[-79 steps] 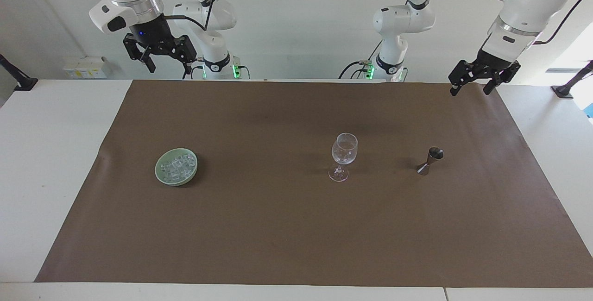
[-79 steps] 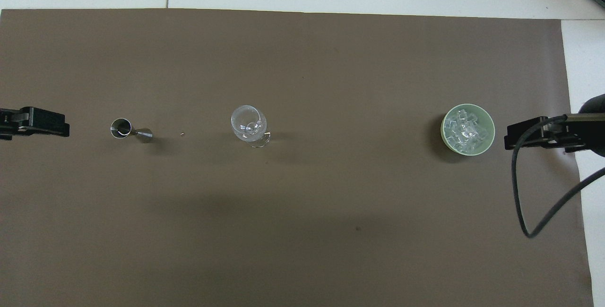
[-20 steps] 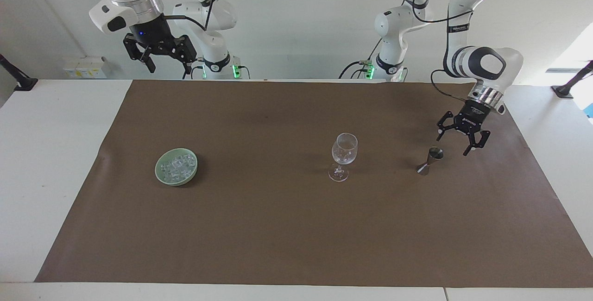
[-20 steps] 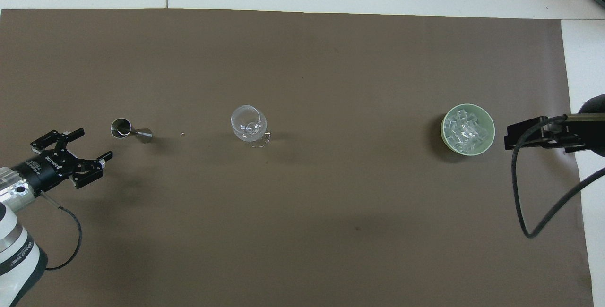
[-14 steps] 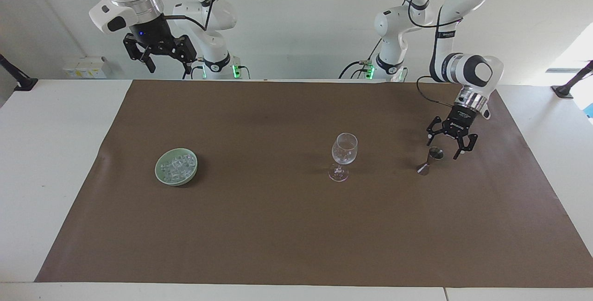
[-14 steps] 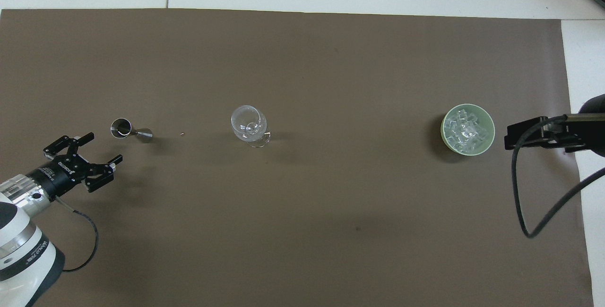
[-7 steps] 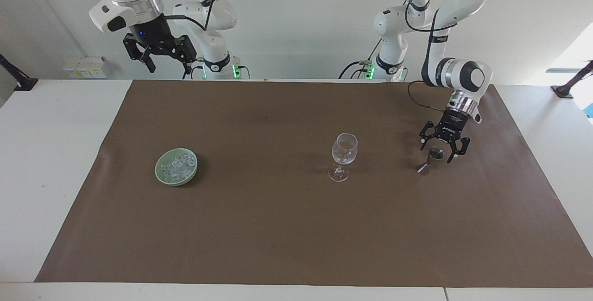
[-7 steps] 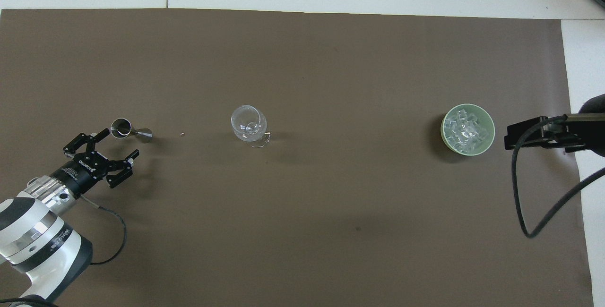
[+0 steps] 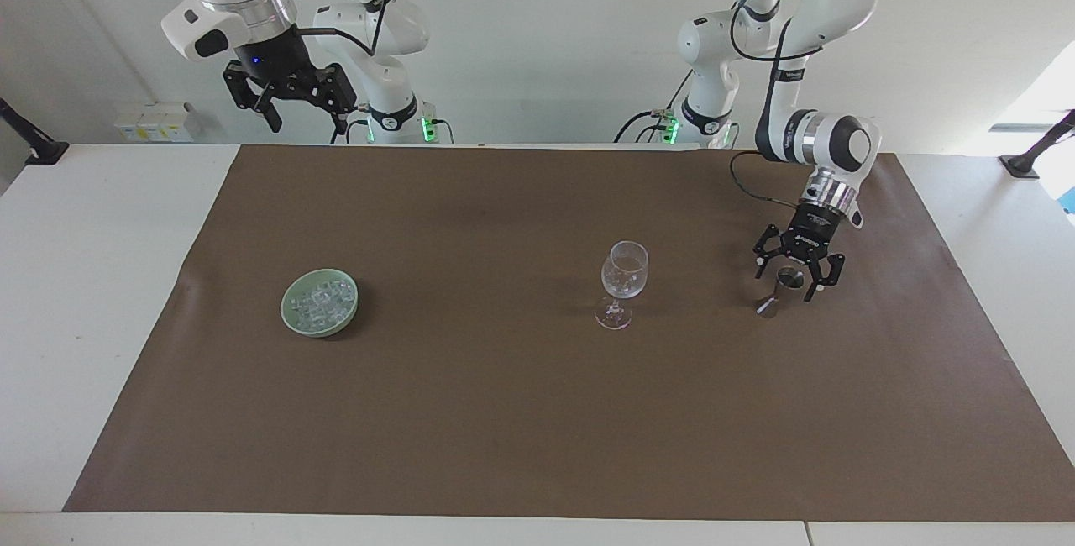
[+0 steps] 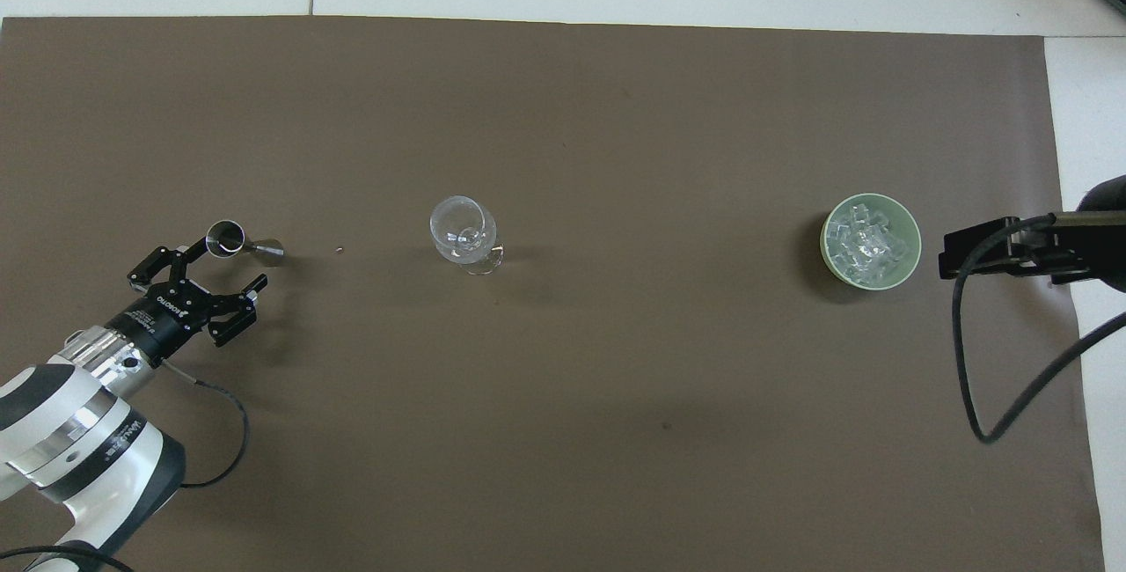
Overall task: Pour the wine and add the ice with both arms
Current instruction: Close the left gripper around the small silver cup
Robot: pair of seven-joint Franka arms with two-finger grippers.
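1. Nearest the robots, the right gripper (image 9: 290,105) waited high over the worktop's edge at its own arm's end, above no task thing; its jaws stood wide apart and held nothing; in the overhead view only its dark tip (image 10: 976,248) showed beside the bowl.
2. The left gripper (image 9: 798,275) hung low over the metal measuring cup (image 9: 781,288) toward the left arm's end of the brown mat (image 9: 504,412); its jaws were spread wide with a finger on either side of the cup's upper rim, gripping nothing; whether a finger already touched the rim I could not tell.
3. Farther out, in a rough row across the mat, the measuring cup stood upright, the wine glass (image 9: 622,283) stood upright near the middle, and the green bowl (image 9: 320,303) sat toward the right arm's end, well apart from the glass.
4. The ice (image 10: 869,239) lay heaped inside the bowl; no cube showed anywhere else on the mat; the glass held no wine that I could make out, only glints at the bottom of its bowl.
5. By my reading the task had barely begun; nothing was lifted, poured or dropped; the step in hand seemed to be grasping the measuring cup.
6. Left to do, as I judged it: close on the cup, carry and tip it over the glass, then bring ice from the bowl to the glass with the right arm.
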